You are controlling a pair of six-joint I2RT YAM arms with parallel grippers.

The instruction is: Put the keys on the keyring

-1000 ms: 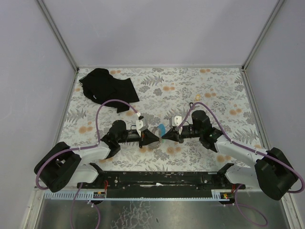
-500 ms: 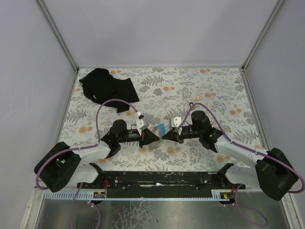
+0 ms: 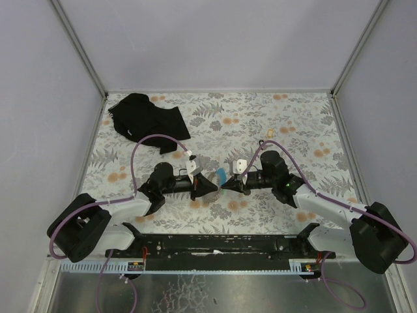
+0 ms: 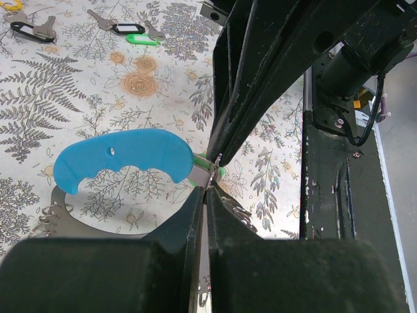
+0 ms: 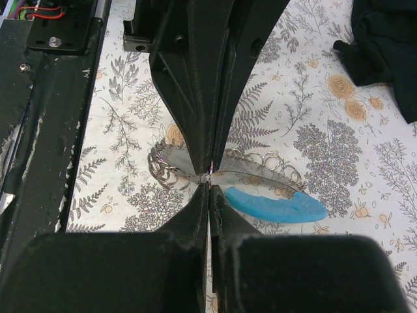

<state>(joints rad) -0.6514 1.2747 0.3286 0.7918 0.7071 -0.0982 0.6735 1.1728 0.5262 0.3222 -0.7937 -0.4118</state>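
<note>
Left hand [image 4: 205, 192]: you are pressing it fully closed, tips pinching the keyring [image 4: 124, 153] by its grey metal part.
Right hand [image 5: 210, 189]: you are clamping it tight on the same metal, tip to tip with the left.
Keyring: its blue band is hanging just beside both tips.
Keys [image 4: 142, 40]: some are lying on the desk [image 4: 78, 85], but one with a green tag is right at the gripper tips.

keyring [image 3: 220, 176]: top view, centre, mostly hidden; only a blue sliver shows
metal part [image 4: 62, 218]: left wrist view, lower left, runs under the left gripper [image 4: 206, 195]
yellow tag [image 4: 9, 5]: upper left, cut by the edge
black cloth [image 5: 391, 45]: upper right, cropped
</note>
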